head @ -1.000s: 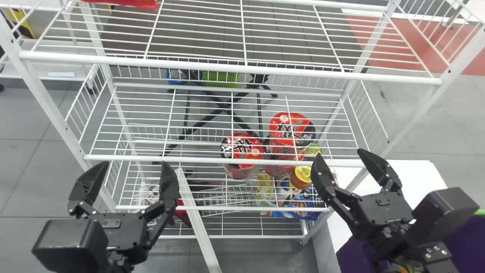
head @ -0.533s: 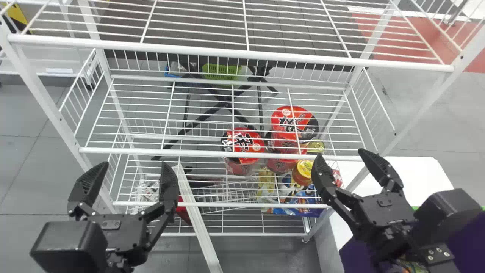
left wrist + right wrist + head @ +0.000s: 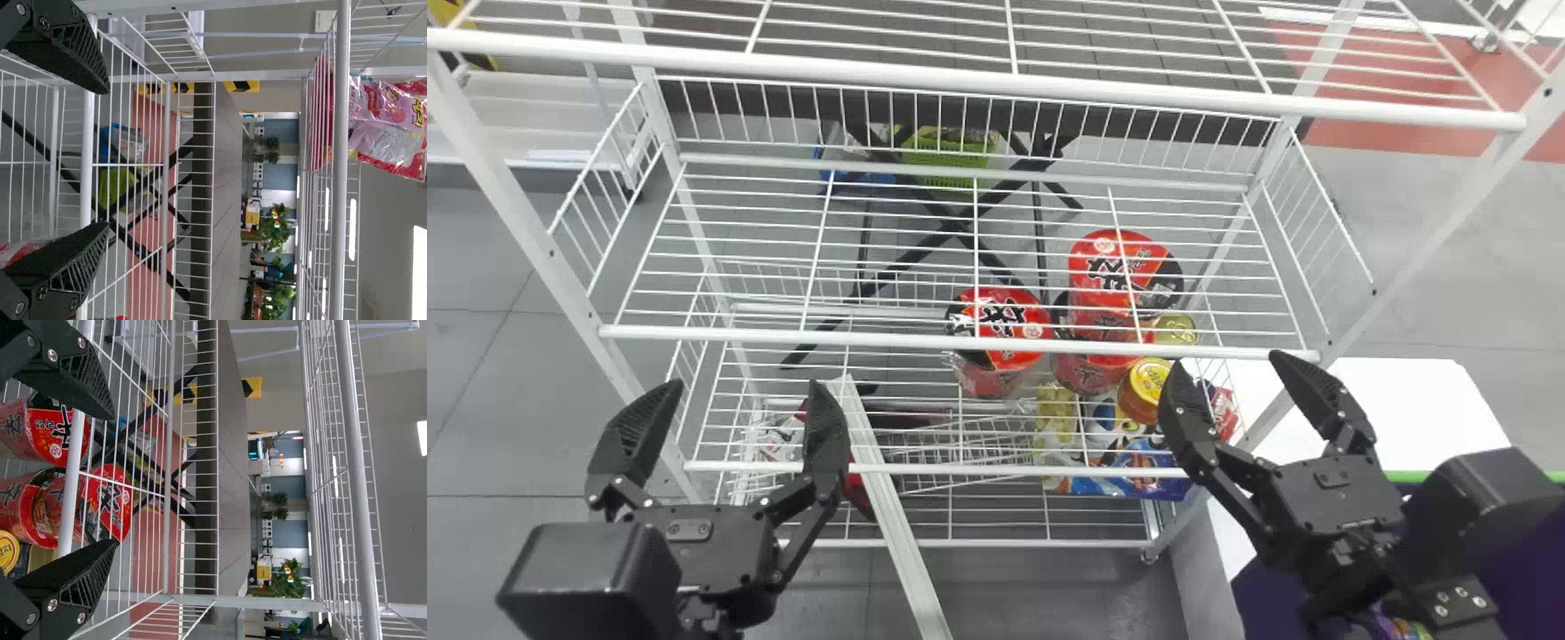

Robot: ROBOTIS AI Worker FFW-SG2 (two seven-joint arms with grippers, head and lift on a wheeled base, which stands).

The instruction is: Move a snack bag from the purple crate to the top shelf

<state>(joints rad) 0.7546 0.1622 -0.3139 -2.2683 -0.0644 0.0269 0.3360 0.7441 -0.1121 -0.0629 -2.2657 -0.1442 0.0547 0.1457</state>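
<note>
In the head view, my left gripper stands open in front of the shelf's lower left. My right gripper is open too, near the rack's lower right, above the purple crate at the bottom right corner. A colourful snack bag is partly visible in the crate, behind the right arm. From the left wrist, my left gripper has nothing between its fingers, and pink snack bags lie on the top shelf. The right wrist view shows my right gripper likewise holding nothing.
Red noodle cups, a yellow-lidded jar and blue packages sit on the lower shelves. White rack posts stand at both sides. A white surface lies right of the rack, by the crate.
In the head view the rack's upper bars have shifted up and outward, and a red bag at the upper left has left the view. Both grippers stay nearly in place, still open.
</note>
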